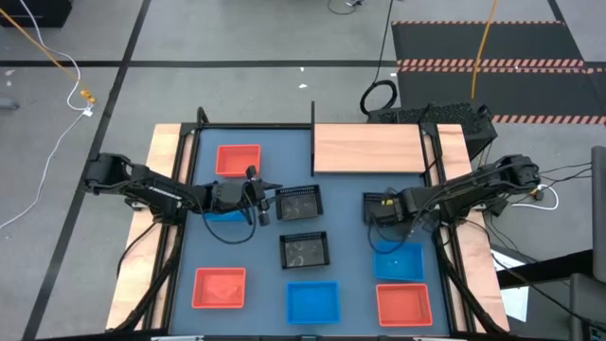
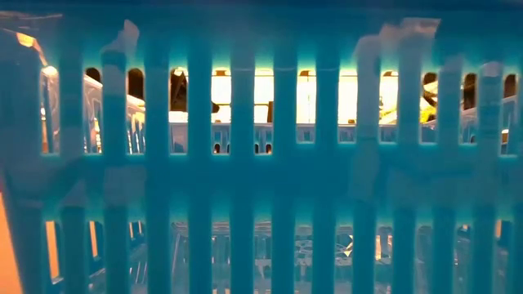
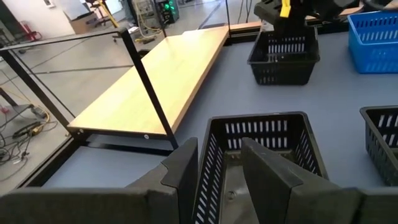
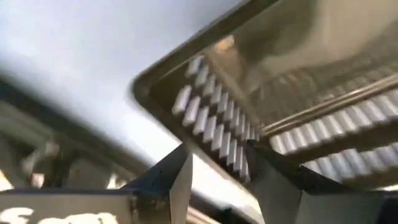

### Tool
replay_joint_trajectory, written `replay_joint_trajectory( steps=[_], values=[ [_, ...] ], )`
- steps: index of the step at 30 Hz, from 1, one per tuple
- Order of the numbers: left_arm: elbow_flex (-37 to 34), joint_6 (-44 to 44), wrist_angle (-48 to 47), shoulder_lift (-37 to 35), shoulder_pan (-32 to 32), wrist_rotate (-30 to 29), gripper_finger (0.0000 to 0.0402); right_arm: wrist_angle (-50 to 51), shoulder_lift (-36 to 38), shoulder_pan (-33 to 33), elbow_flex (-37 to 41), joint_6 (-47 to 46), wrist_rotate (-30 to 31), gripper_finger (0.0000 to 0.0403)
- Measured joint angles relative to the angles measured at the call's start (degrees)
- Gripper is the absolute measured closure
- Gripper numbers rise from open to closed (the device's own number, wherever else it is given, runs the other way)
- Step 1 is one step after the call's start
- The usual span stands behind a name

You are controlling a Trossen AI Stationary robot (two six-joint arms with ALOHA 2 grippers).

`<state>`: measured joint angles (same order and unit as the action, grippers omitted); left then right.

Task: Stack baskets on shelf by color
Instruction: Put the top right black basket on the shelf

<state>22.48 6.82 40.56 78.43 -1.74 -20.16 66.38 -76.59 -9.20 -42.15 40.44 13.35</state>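
Note:
My left gripper [image 1: 265, 203] is open at the left wall of a black mesh basket [image 1: 301, 202] in the middle of the table. Both fingers are in the air, with a gap still showing. My right gripper [image 1: 382, 210] is closing on a second black basket [image 1: 379, 205] right of centre. A third black basket [image 1: 304, 249] sits nearer. Three red baskets [image 1: 239, 159] [image 1: 220, 286] [image 1: 404, 303] and blue baskets [image 1: 312, 301] [image 1: 398, 260] rest flat on the table. The wooden shelf [image 1: 367, 149] is bare. My right gripper has the slotted side wall [image 4: 217, 144] of the black basket between its two fingers, one finger [image 4: 273, 180] inside and one [image 4: 180, 180] outside, coming from the table's right. Whether the basket is off the table I cannot tell.
Part of another blue basket [image 1: 222, 216] shows beneath my left arm. A blue basket's slatted wall [image 2: 261, 163] fills the low view. A thin black post [image 1: 312, 114] stands at the shelf's left end, and a black frame edges the table [image 3: 140, 74]. Wood strips [image 1: 161, 189] border the blue tabletop.

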Motion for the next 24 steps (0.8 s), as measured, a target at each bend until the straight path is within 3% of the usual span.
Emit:
replay_joint_trajectory(
  steps=[5, 12, 15, 20, 24],
  values=[
    [0.0, -0.05, 0.07, 0.0, 0.0, 0.02, 0.0275, -5.39, 0.1, 0.01, -0.24, -3.55, -3.62, 0.0297],
    [0.0, -0.17, 0.05, 0.0, 0.0, 0.05, 0.0275, -4.38, 0.08, 0.07, -1.26, -11.95, -7.4, 0.0393],
    [0.0, -0.27, 0.07, 0.0, 0.0, 0.07, 0.0275, -3.45, 0.08, 0.11, -4.8, -18.35, -10.54, 0.0394],
    [0.0, -0.98, 0.12, 0.0, 0.0, 0.09, 0.0275, -0.09, 0.08, 0.09, -14.84, -28.94, -10.87, 0.0399],
    [0.0, -1.35, 0.23, 0.0, 0.0, 0.09, 0.0275, 5.51, 0.08, 0.09, -23.52, -32.27, -10.03, 0.04]
  ],
)
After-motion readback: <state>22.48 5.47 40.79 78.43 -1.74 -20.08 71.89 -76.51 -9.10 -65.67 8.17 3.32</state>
